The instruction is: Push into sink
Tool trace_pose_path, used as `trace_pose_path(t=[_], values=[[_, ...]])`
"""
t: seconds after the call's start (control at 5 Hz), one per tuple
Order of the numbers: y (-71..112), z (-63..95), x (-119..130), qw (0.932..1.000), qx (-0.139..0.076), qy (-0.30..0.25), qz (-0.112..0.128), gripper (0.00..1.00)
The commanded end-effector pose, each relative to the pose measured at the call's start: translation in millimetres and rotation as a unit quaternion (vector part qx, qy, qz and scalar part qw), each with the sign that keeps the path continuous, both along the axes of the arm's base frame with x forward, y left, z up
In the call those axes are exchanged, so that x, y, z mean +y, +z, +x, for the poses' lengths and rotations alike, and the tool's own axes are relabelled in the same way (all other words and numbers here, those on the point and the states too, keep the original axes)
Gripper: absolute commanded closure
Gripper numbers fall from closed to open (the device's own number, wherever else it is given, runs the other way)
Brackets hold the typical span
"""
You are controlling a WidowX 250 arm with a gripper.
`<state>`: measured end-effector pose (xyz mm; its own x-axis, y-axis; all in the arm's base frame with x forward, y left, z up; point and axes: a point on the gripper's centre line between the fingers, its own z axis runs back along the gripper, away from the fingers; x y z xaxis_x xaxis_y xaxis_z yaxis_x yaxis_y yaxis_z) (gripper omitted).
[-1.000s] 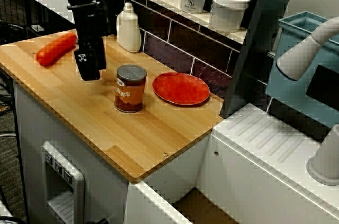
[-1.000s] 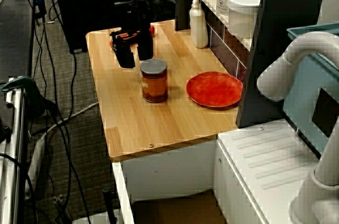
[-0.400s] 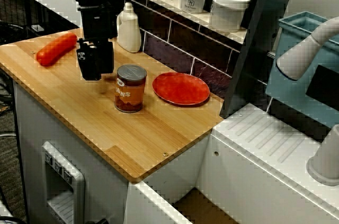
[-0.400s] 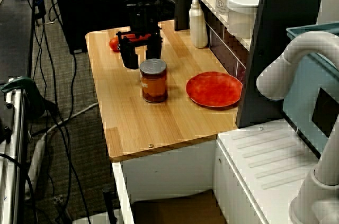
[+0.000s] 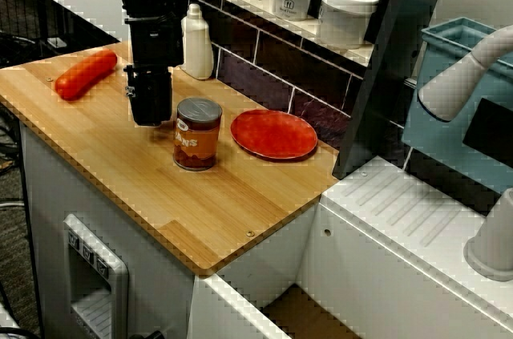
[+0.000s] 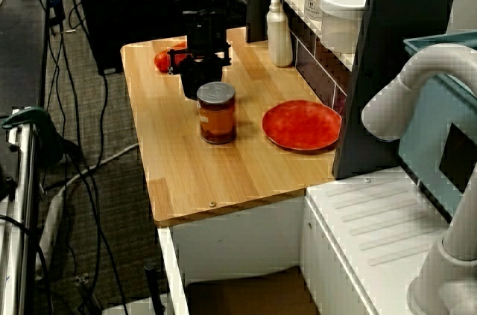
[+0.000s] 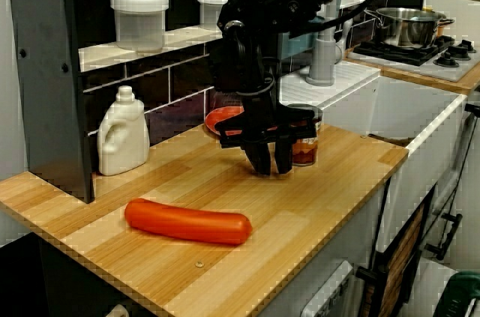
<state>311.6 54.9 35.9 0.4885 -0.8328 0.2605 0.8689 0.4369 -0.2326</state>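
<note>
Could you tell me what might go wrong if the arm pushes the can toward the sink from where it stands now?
The can is tall and stands upright; the gripper sits low beside it, so a push may tip it rather than slide it.

The red plate lies close beside the can on the wall side, so a slightly off-line push could drag the plate along.

The wooden counter ends at a drop into the sink, so the can would likely tumble in.

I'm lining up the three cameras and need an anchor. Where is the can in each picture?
View over the counter's front: can, centre-left, left of the red plate.
View along the counter: can, centre, left of the plate.
View from the counter's far end: can, mostly behind the gripper.
Shared landmark: the red plate.
</note>
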Motion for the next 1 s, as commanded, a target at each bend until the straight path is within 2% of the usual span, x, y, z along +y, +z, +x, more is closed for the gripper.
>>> trace_pose_path(t=[0.0, 0.2, 0.4, 0.6, 0.8], values=[[13.9, -2.9, -9.9, 0.9997, -0.016, -0.004, 0.017, 1.0], [9.5, -9.8, -31.6, 0.9998, 0.002, -0.01, 0.015, 1.0], [7.7, -22.5, -64.2, 0.9996, 0.02, -0.021, 0.006, 1.0], [1.1, -32.0, -107.6, 0.9978, 0.058, -0.033, -0.006, 1.0], [-0.3, -28.9, -143.2, 0.9947, 0.095, -0.037, -0.016, 1.0]])
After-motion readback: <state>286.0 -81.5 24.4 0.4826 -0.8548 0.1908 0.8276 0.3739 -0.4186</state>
